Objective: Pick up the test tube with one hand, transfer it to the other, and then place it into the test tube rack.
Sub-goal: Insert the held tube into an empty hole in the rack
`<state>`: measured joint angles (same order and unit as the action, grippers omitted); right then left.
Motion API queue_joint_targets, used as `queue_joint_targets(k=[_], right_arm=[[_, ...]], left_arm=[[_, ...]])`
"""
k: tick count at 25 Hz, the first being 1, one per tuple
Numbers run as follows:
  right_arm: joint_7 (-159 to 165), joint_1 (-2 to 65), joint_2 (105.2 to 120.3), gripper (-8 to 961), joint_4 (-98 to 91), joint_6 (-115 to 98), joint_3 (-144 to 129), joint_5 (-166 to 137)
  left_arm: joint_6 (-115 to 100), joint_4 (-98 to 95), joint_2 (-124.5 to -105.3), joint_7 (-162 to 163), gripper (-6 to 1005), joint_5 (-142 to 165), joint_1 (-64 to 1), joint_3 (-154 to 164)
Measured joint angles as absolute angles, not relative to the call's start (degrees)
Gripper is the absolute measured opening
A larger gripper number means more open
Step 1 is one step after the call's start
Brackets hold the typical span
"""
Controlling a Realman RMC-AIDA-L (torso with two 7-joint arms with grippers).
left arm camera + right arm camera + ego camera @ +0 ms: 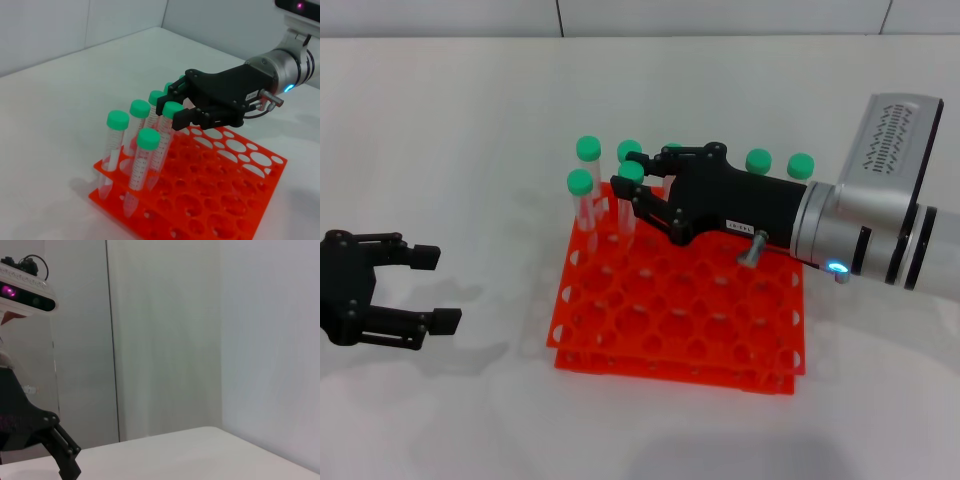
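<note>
The orange-red test tube rack [720,330] sits mid-table and also shows in the left wrist view [235,200]. My right gripper [632,177], black with a white label, reaches over the rack's far left part. Its fingers are closed on the green cap of a test tube [631,171]. That tube leans with its lower end in a rack hole, as the left wrist view shows [162,145]; there the right gripper [173,110] sits at its cap. My left gripper [420,290], unlabelled, is open and empty over the table, left of the rack.
Several other green-capped tubes stand in the rack's far rows, some at the far left [581,183] and some behind my right wrist [758,160]. The rack's near rows hold no tubes. The white table [450,130] stretches all around.
</note>
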<state>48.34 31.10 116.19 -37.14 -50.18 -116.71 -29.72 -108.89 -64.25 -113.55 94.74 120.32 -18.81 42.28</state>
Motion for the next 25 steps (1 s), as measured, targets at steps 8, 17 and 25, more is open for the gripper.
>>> queue_joint_targets(k=[8, 17, 25], right_arm=[[48.34, 31.01, 116.19, 274, -37.36, -50.4, -116.71, -29.7], [48.38, 31.06, 116.11, 275, -37.38, -50.87, -116.85, -30.01], [48.41, 31.16, 116.01, 300, -37.49, -50.9, -117.24, -30.05]], left_arm=[[-108.9, -64.25, -113.55, 94.75, 886, 120.32, -18.81, 42.27], [-108.9, -64.25, -113.55, 94.75, 886, 120.32, -18.81, 42.28], [-108.87, -64.25, -113.55, 94.75, 886, 120.32, -18.84, 42.28]])
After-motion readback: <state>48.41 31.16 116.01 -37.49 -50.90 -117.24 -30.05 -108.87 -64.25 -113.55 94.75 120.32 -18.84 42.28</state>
